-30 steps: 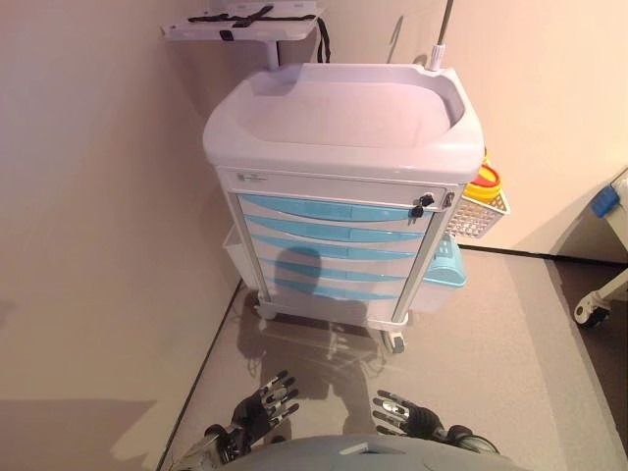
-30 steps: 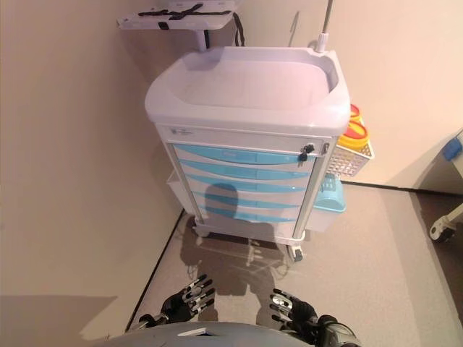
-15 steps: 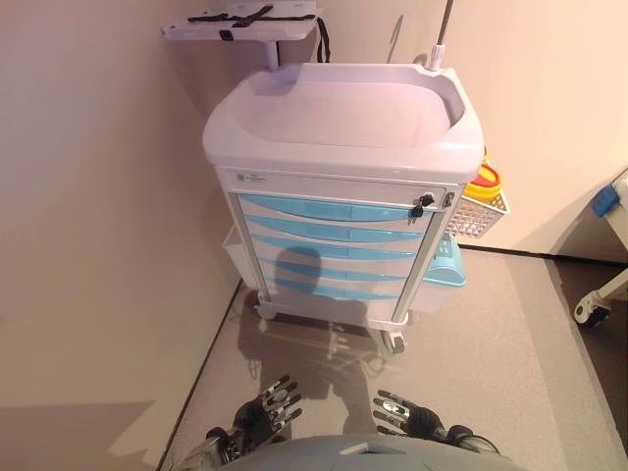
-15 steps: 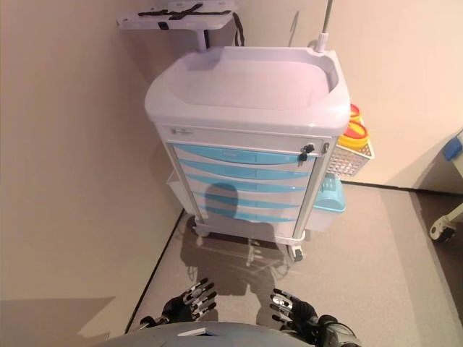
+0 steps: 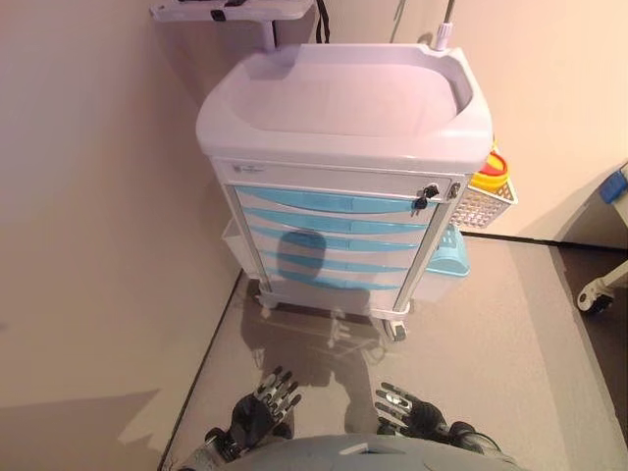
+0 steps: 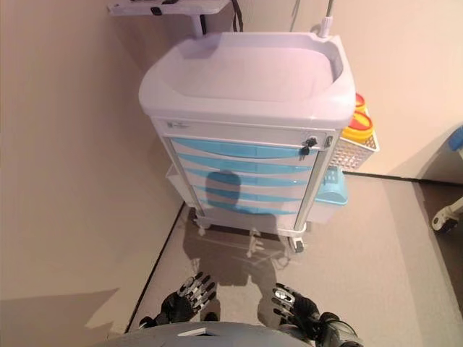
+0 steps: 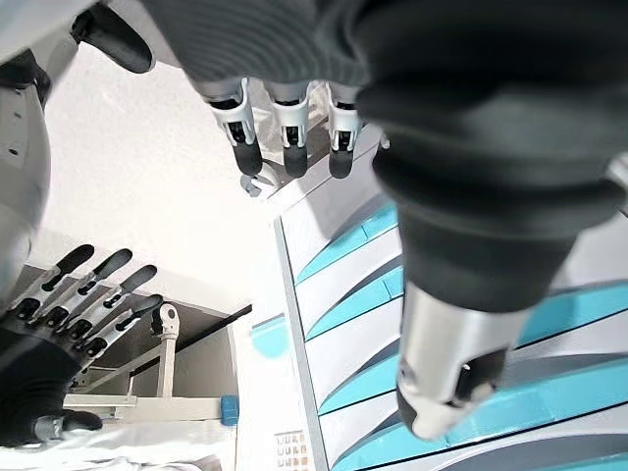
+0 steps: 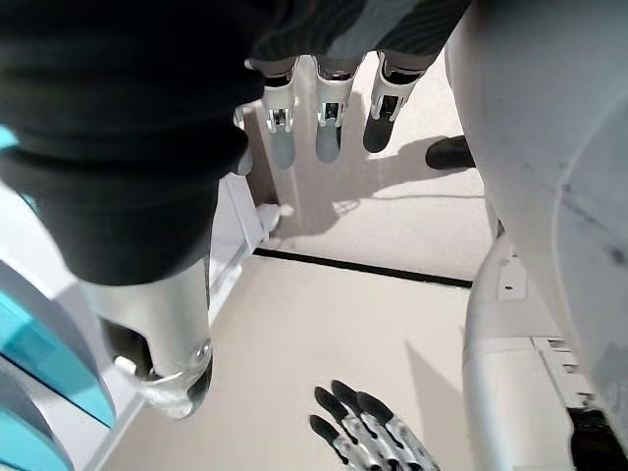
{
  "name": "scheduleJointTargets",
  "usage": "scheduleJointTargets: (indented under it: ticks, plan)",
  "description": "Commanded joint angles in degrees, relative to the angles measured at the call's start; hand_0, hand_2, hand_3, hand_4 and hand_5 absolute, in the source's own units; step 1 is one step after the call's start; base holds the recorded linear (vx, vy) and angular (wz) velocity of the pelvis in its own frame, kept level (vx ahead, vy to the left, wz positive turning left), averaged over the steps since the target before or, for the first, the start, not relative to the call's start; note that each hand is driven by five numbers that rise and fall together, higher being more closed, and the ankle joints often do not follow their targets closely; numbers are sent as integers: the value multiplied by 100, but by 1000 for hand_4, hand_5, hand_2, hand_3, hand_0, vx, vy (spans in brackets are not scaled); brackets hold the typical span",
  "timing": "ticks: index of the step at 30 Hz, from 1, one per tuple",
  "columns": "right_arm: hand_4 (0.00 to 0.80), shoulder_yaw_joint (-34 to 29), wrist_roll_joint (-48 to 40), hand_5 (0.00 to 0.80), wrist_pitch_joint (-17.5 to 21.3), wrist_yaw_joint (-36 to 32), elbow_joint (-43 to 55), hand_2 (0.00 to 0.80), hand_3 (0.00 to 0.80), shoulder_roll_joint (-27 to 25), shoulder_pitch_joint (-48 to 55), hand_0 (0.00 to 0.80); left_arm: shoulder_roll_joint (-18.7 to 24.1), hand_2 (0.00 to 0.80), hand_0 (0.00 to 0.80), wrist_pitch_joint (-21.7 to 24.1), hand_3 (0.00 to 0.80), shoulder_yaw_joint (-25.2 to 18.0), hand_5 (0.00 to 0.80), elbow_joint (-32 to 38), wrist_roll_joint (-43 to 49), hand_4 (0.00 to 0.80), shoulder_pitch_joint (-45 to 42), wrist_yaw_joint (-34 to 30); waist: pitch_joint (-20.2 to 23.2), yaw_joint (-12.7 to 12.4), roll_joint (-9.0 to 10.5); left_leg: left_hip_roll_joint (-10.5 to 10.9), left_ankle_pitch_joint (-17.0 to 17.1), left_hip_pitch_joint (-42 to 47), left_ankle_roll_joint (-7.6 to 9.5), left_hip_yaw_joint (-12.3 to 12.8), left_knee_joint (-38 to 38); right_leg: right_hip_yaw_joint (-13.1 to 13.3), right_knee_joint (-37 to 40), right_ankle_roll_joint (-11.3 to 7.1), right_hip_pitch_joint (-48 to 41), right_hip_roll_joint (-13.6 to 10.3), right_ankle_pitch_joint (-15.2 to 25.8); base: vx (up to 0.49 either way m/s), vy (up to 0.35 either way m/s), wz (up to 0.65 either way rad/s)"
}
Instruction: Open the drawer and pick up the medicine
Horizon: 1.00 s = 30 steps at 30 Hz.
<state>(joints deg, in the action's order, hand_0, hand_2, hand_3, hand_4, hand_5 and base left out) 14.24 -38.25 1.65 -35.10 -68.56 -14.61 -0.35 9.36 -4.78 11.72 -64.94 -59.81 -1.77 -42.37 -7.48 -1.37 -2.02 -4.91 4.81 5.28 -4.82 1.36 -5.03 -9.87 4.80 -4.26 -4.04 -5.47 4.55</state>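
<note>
A white medical cart (image 5: pixel 343 98) stands ahead of me against the wall, with several light-blue drawers, all closed. The top drawer (image 5: pixel 329 201) has a key in a lock (image 5: pixel 428 195) at its right end. No medicine is visible. My left hand (image 5: pixel 257 410) hangs low at the bottom of the view, fingers straight and holding nothing. My right hand (image 5: pixel 410 413) is beside it, also open and holding nothing. Both hands are well short of the cart. The left wrist view looks past its fingers (image 7: pixel 287 128) at the blue drawer fronts (image 7: pixel 353 294).
A white wire basket (image 5: pixel 485 201) with yellow containers hangs on the cart's right side, above a light-blue bin (image 5: pixel 446 257). A shelf on a pole (image 5: pixel 231 10) rises behind the cart. A wall runs along the left. A caster of other equipment (image 5: pixel 594 297) shows far right.
The camera has moved closer to the cart and tilted, so the cart looks larger and higher. Both hands stay low and open.
</note>
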Motion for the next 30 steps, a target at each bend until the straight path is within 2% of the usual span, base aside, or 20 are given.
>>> scheduleJointTargets:
  ticks: [1,7,14,18,24,30]
  plan:
    - [0,57,-353,0,61,18,146,0,0,134,-61,0,-223,0,0,-18,0,-105,0,-30,-525,0,333,-374,-527,6,157,462,-665,-391,285,-80,742,184,-1172,-138,465,-95,-656,-65,71,-1]
    - [0,76,-710,0,241,44,376,0,0,67,-16,0,-228,0,0,-400,0,-285,0,365,-1399,0,700,-488,-1069,81,278,530,-965,-951,369,16,1550,314,-1728,-115,1001,-114,-794,-60,18,1]
    - [0,232,-1125,0,246,333,820,0,0,78,-104,0,-219,0,0,-451,0,-409,0,888,-2381,0,1205,-401,-1500,176,456,555,-1259,-1763,477,87,2433,516,-2199,-143,1718,-64,-809,-74,-5,-2]
    - [0,276,-1354,0,150,353,968,0,0,87,-170,0,-148,0,0,-318,0,-527,0,1166,-2917,0,1620,-156,-1741,269,578,504,-1420,-2177,544,119,2894,683,-2433,-182,2077,15,-776,-43,-12,-4]
    - [0,397,-1303,0,177,310,1152,0,0,61,-416,0,-12,0,0,-47,0,-579,0,1419,-3378,0,2321,18,-2051,431,692,399,-1434,-2697,566,236,3207,879,-2468,-233,2529,106,-582,-74,21,-4]
    - [0,538,-1455,0,120,218,1188,0,0,-22,-656,0,430,0,0,47,0,-696,0,1370,-3817,0,3320,287,-2231,606,806,314,-1431,-3214,556,315,3494,1022,-2515,-248,2951,191,-418,-32,27,-7]
